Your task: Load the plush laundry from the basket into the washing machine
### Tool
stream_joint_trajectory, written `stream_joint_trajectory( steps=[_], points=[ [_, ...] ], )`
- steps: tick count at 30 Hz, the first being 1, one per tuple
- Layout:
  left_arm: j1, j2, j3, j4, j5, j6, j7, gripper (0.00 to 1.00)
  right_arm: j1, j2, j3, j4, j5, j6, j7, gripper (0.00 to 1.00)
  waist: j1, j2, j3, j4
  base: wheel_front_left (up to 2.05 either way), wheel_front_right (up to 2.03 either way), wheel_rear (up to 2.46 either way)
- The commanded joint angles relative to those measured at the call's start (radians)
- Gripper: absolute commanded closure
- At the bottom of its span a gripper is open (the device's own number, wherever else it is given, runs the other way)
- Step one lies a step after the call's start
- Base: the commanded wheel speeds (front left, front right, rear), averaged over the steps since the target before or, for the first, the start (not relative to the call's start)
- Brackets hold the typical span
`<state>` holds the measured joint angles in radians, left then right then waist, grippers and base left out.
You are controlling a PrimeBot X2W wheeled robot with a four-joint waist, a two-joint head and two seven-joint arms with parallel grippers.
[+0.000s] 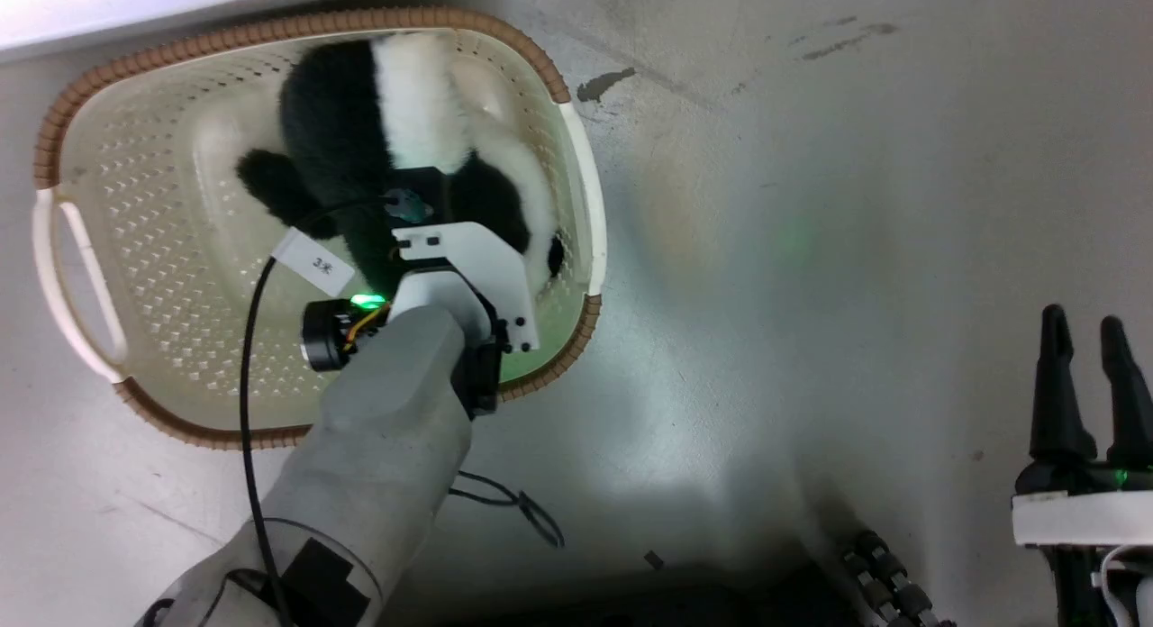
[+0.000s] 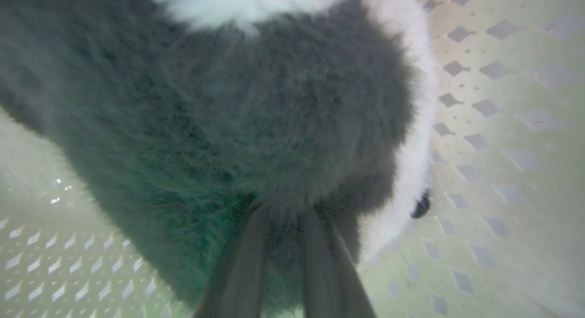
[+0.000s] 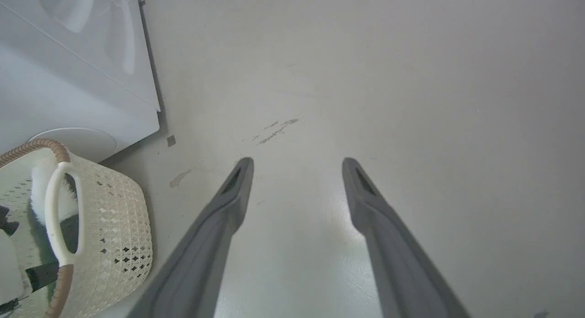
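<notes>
The black-and-white plush laundry (image 1: 360, 113) lies in the cream basket (image 1: 270, 28) on the floor, toward its right side. My left arm reaches down into the basket, its wrist (image 1: 450, 276) right over the plush. In the left wrist view my left gripper (image 2: 283, 213) has its two fingers drawn close together and sunk into the black fur of the plush laundry (image 2: 228, 103). My right gripper (image 1: 1085, 325) hangs open over bare floor at the lower right, its fingers (image 3: 237, 185) wide apart. The white washing machine (image 3: 68, 80) stands just behind the basket (image 3: 119, 217).
Grey floor with a few dark scuffs (image 1: 603, 85) spreads to the right of the basket. A loose black cable (image 1: 513, 501) trails from my left arm. The washing machine's white edge (image 1: 135, 5) runs along the top left.
</notes>
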<state>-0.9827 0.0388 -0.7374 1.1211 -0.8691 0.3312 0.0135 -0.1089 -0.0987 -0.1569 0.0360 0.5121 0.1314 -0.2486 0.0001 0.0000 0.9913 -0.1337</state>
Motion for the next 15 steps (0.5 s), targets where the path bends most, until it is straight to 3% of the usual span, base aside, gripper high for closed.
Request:
stream_joint_trajectory(
  steps=[1,11,15],
  points=[
    [0.015,0.011,-0.004,0.022,-0.015,0.001,0.001,1.0,-0.024,-0.009,-0.003,0.001,0.007,-0.001,-0.006,0.0,-0.0001,0.0,-0.009,0.008,0.0,0.0,0.0],
    [0.063,0.011,-0.042,-0.014,-0.084,-0.039,-0.041,1.0,-0.035,-0.027,0.01,0.015,0.004,-0.001,-0.002,0.0,-0.0001,0.0,-0.084,0.049,0.0,0.0,0.0],
    [0.088,0.011,-0.066,-0.03,-0.114,-0.074,-0.041,1.0,-0.038,-0.03,0.018,0.026,0.0,-0.001,0.001,0.0,-0.0001,0.0,-0.133,0.068,0.0,0.0,0.0]
  ],
)
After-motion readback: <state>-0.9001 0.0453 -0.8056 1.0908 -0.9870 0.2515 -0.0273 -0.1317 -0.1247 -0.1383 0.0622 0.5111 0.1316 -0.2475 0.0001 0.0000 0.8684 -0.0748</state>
